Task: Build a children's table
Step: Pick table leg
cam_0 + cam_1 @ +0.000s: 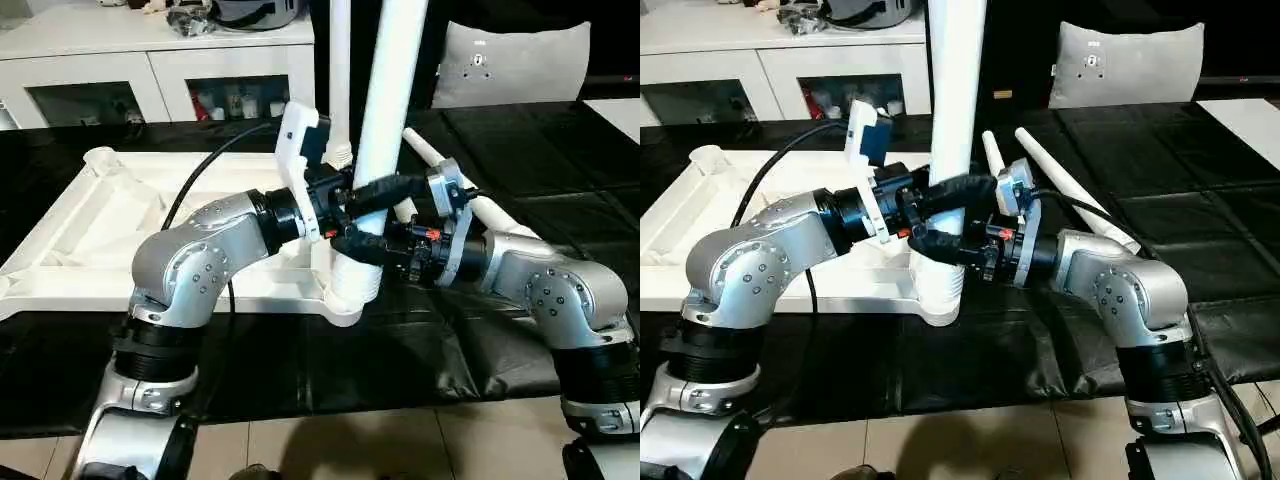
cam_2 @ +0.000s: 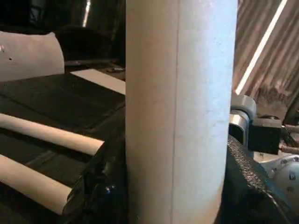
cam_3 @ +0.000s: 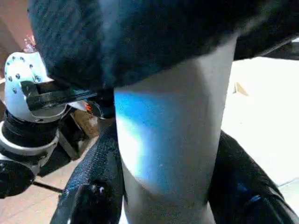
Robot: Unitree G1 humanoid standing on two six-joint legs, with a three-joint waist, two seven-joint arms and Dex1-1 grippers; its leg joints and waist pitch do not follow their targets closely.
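Black matting covers the work surface, with white cabinets behind. On it the white plastic ribbed table top point(image 1: 150, 230) lies underside up; one round tapering white leg point(image 1: 385, 120) is stood upright in its near right corner socket, clamped by both left gripper point(image 1: 385, 190) and right gripper point(image 1: 940, 245). A second upright leg point(image 1: 340, 70) is seen behind; two spare legs point(image 1: 1070, 190) lie beside the top's right edge, judged still unfitted.

Silver forearms point(image 1: 200, 262), black claws point(image 1: 372, 190)

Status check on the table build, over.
Left pincer and right pincer both clamped on upright leg. Leg seated in tabletop corner socket. Two spare legs lying behind, nothing blocking.
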